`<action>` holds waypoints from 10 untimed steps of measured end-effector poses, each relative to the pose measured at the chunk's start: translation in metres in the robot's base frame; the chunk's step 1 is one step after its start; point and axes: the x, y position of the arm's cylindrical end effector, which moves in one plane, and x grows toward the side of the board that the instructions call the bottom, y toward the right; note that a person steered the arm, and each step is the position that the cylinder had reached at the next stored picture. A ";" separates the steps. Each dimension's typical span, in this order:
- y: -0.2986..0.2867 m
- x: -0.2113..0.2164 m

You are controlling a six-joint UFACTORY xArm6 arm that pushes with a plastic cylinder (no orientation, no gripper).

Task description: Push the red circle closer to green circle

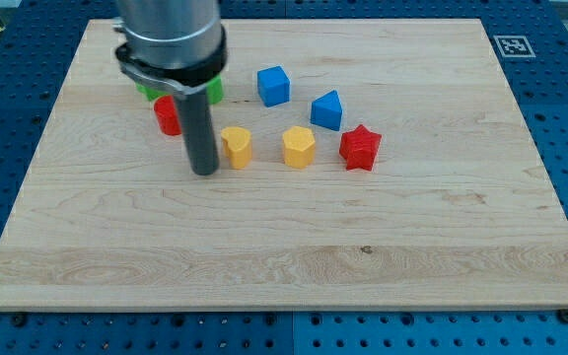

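Tip [205, 172] bare, holding nothing | just below-right of red circle [167, 115] | green circle [212, 91] above.

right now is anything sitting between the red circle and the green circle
Nothing visible does. The red circle sits just below the green circle, which the arm mostly hides, so the gap itself is unclear. My tip rests beside the yellow block.

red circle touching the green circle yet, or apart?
Cannot tell. The arm hides where the red circle and green circle would meet; my tip is beside the yellow block.
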 end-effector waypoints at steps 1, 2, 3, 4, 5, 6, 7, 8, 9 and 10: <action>-0.023 -0.039; -0.023 -0.046; -0.025 -0.060; -0.043 -0.064; -0.067 -0.062; -0.100 -0.066; -0.103 -0.085; -0.103 -0.095; -0.096 -0.095; -0.065 -0.095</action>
